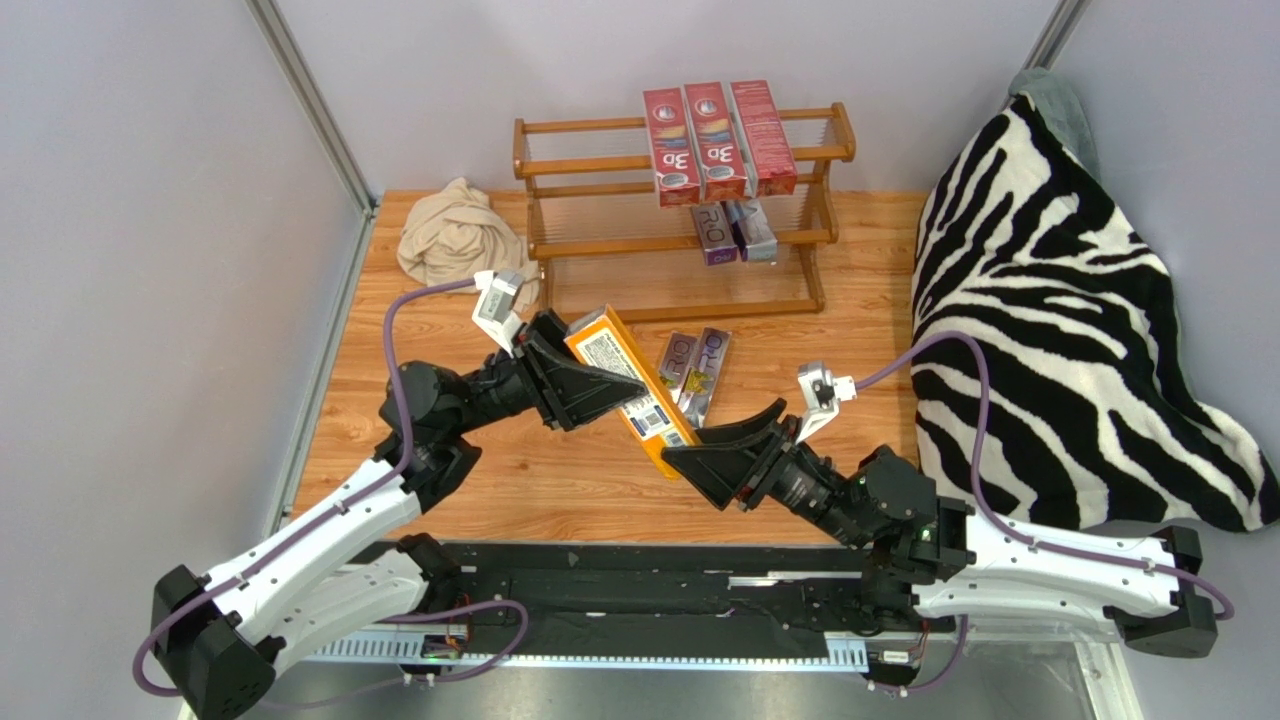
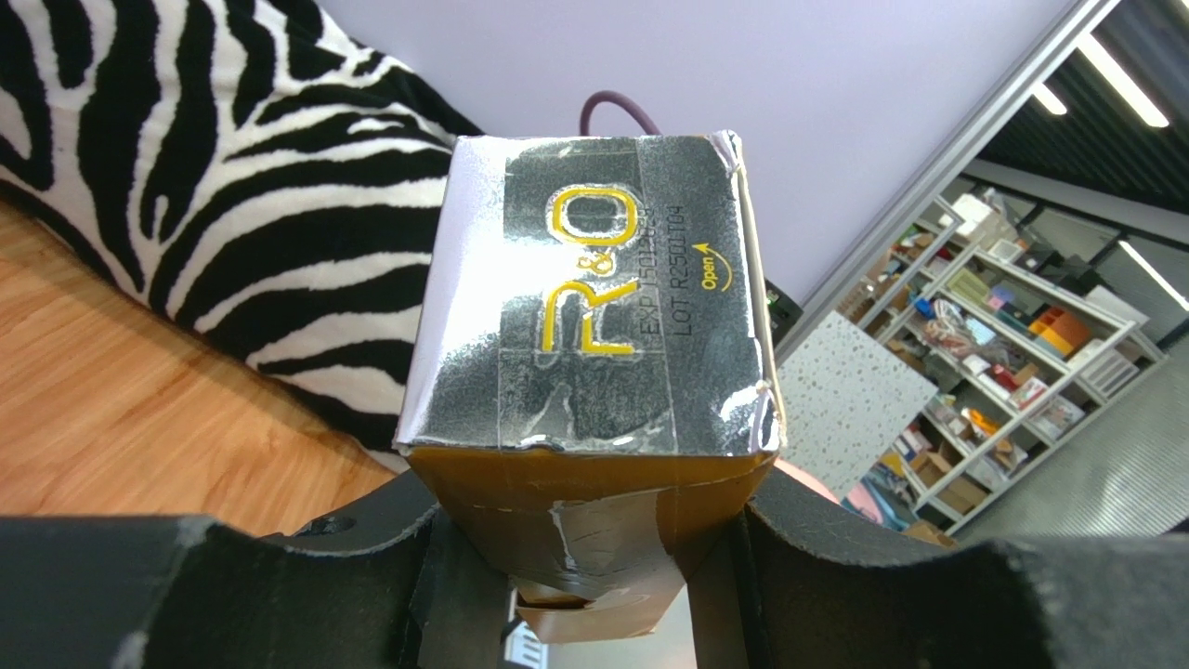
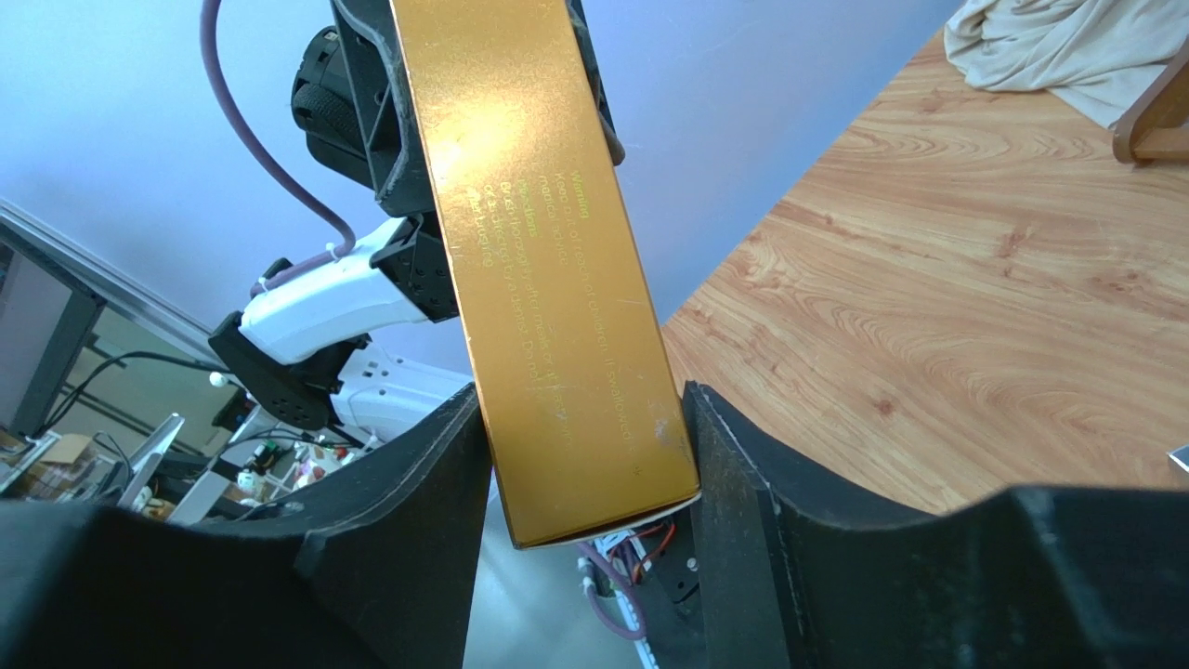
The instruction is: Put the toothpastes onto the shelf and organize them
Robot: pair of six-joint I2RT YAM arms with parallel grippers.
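TWO ARMS, ONE BOX: the orange carton (image 1: 631,387) hangs tilted over the middle of the tabletop (image 1: 571,488), a bit nearer the near edge than the far, clear of the wood. The left gripper (image 1: 598,383) is clamped on its upper half. The right gripper (image 1: 694,453) is closed on the lower end. In the R wrist view a finger presses each long side of the orange carton (image 3: 544,265), which shows a gold face w/ small print. In the L wrist view the orange carton (image 2: 593,321) shows its taped silver end w/ yellow "R&O" lettering, held between the left gripper (image 2: 586,572) fingers.

The shelf (image 1: 601,162) stands at the far edge, approx. centre. On its top tier, R half, three red cartons (image 1: 672,146) (image 1: 715,140) (image 1: 763,135) lie side by side, touching, two marked "3D". On the mid tier below them are two silver/purple cartons (image 1: 714,233) (image 1: 756,228), also side by side. Two loose cartons (image 1: 676,360) (image 1: 709,368), same silver/purple, lie flat on the wood between the shelf front and the right gripper, just R of the held box.

A beige cloth (image 1: 458,233) is bunched at the far-left corner, just beside the shelf's L end. A zebra blanket (image 1: 1052,300) drapes over the R edge from the far-right corner down.
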